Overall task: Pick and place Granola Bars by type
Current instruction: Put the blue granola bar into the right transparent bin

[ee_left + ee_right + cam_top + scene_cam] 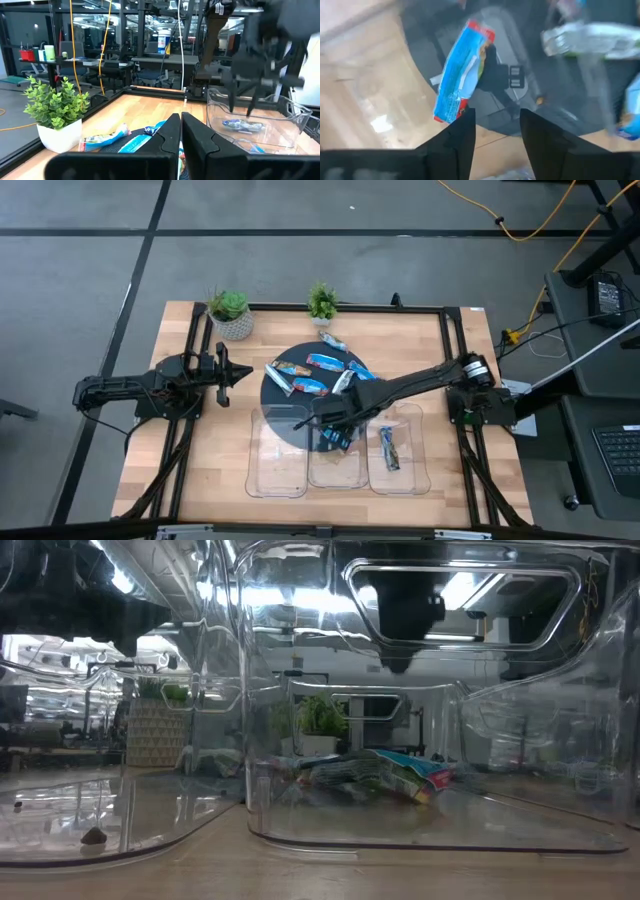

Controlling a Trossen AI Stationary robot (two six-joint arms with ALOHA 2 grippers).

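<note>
Several granola bars (322, 363), blue or silvery, lie flat on the round dark plate (280, 415) at mid-table. One more (333, 341) lies on the wood by the far plant. My right gripper (333, 425) hangs open over the middle clear tray (335, 470). A blue bar with red ends (457, 80) lies just beyond its fingers; the low view shows this blue bar (405, 775) on the tray floor. Another bar (388, 448) rests in the right tray (412, 475). My left gripper (243, 372) waits shut at the table's left, holding nothing.
The left clear tray (275, 470) overlaps the plate's near rim. Two small potted plants (231, 312) (322, 303) stand at the far edge. A black frame rail (300, 307) runs around the tabletop. Bare wood lies between the left arm and the plate.
</note>
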